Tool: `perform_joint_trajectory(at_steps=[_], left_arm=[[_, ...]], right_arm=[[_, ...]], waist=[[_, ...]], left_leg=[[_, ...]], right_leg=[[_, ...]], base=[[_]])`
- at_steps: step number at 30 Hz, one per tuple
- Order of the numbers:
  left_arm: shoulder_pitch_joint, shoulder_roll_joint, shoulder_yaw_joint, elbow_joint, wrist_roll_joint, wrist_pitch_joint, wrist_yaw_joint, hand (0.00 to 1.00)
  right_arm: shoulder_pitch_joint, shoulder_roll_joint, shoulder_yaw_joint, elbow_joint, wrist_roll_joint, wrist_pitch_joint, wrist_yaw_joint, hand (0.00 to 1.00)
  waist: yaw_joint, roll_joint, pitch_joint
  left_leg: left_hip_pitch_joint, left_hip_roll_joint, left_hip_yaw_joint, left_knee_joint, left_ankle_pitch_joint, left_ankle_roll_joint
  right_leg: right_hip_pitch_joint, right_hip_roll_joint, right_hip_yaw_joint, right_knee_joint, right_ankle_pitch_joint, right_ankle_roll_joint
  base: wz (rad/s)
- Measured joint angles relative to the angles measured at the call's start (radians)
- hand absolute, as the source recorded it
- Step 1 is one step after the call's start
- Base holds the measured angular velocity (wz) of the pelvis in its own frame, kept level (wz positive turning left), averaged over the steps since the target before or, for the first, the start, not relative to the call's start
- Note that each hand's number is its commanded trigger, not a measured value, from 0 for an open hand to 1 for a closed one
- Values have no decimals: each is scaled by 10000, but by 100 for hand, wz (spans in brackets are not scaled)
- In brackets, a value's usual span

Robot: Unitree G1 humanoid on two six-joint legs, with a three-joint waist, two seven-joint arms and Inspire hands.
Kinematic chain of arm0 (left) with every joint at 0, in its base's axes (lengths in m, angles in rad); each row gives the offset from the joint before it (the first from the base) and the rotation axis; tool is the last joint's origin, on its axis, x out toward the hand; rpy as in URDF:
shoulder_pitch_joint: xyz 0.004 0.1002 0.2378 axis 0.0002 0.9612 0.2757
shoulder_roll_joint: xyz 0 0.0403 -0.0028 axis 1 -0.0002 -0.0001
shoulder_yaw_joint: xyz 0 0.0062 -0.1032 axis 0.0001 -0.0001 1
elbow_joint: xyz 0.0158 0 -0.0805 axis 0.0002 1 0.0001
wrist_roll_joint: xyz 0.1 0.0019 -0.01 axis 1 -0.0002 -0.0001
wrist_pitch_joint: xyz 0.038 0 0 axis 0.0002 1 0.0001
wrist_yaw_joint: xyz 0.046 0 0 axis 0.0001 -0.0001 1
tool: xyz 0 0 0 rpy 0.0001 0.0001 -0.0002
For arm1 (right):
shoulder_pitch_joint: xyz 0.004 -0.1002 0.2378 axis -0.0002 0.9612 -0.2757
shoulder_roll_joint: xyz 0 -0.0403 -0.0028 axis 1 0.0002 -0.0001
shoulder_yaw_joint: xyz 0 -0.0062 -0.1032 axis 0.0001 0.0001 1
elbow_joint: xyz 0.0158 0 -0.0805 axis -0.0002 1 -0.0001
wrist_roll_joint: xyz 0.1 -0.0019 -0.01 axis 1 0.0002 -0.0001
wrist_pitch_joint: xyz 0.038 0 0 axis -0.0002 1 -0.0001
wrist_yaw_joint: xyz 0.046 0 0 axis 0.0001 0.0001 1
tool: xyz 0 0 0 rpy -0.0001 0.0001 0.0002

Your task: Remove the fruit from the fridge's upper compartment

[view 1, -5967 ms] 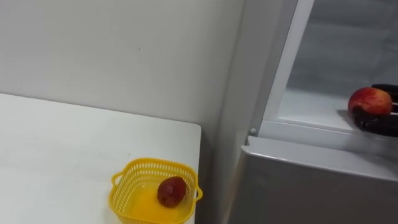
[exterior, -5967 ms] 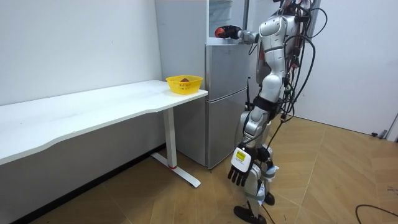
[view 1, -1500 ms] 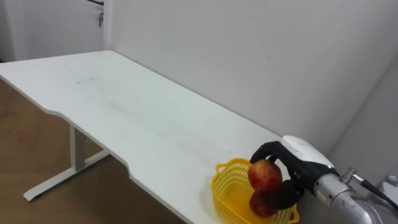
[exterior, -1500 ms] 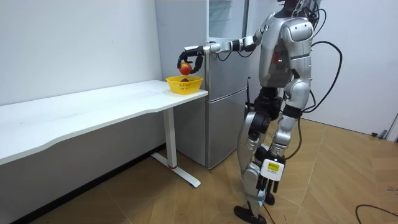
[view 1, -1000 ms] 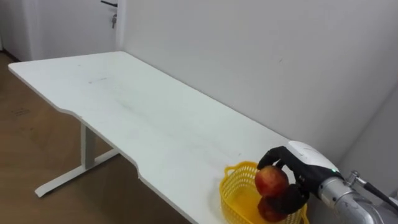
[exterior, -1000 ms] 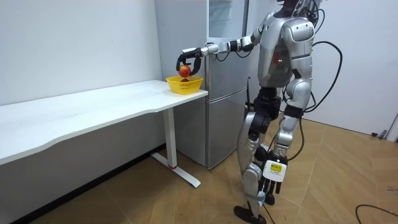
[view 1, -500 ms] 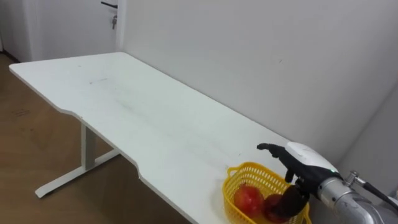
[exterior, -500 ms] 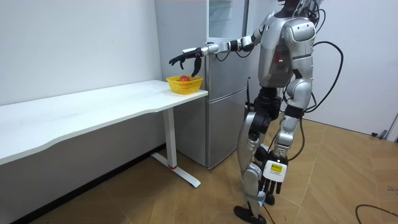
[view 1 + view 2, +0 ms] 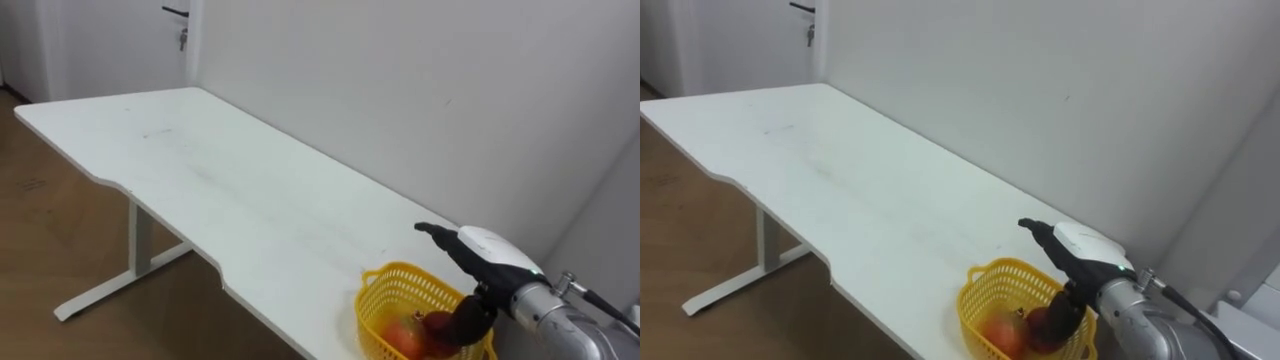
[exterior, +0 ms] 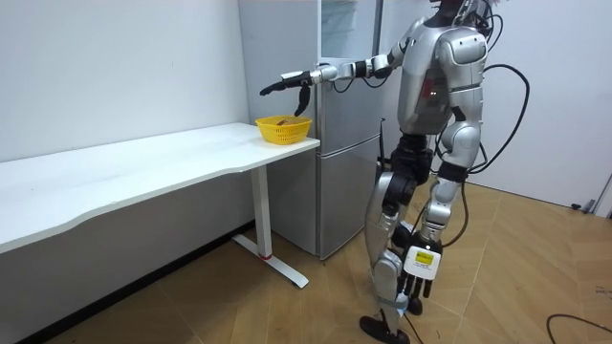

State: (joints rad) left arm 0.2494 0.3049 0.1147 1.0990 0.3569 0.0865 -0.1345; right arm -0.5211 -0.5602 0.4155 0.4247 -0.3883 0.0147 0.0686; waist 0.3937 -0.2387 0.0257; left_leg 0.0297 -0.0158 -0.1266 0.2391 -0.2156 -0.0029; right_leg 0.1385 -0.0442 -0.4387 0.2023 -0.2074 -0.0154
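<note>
Right hand (image 9: 486,258) spread above basket (image 9: 384,287); eye views reveal two fruits (image 9: 407,336) inside.

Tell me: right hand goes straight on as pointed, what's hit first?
Nothing close: the open right hand points level above the yellow plastic basket and long white table; likely the white wall, depth unclear.

yellow lattice basket (image 9: 392,296), red-orange apples (image 9: 405,335), white table (image 9: 200,190)
</note>
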Motion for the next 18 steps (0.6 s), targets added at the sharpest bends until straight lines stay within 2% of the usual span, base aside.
perform_joint_trajectory(at_steps=[7, 11, 13, 16, 18], left_arm=[[0, 1, -30, -2, -42, -17, 24, 0], [-6, 6, -203, -7, -9, -28, 137, 0], [0, -3, -201, 8, 3, -28, 144, 0], [49, -55, -199, -2, 29, -28, 122, 0], [86, -95, -201, -16, 74, -34, 117, 0]], right_arm=[[-13, 0, -1, -31, 124, -39, 0, 0], [-22, 0, -21, -361, 701, -58, 0, 0], [-22, 0, -104, -584, 702, -175, 0, 0], [-20, 0, -252, -1155, 910, -363, -5, 0], [-20, 1, -262, -1709, 908, -395, -9, 0]], waist=[[-42, 26, -24], [-107, 59, -38], [-181, 101, -58], [-338, 262, -142], [-385, 389, -166]], left_leg=[[23, 5, 6, 2, 1, 0], [-35, 12, 1, 7, 0, -2], [-47, 8, -12, 7, -1, -2], [3, 9, 54, 27, 0, 0], [16, 18, 169, 40, 3, 3]], right_leg=[[25, -1, -3, -2, 0, 0], [-26, 17, 29, -9, 0, 0], [-28, 18, 5, -12, 0, 0], [-68, 10, 91, -9, 0, 0], [-118, 11, 227, -10, 0, -1]], base=[[0], [0], [4], [-4], [-19]])
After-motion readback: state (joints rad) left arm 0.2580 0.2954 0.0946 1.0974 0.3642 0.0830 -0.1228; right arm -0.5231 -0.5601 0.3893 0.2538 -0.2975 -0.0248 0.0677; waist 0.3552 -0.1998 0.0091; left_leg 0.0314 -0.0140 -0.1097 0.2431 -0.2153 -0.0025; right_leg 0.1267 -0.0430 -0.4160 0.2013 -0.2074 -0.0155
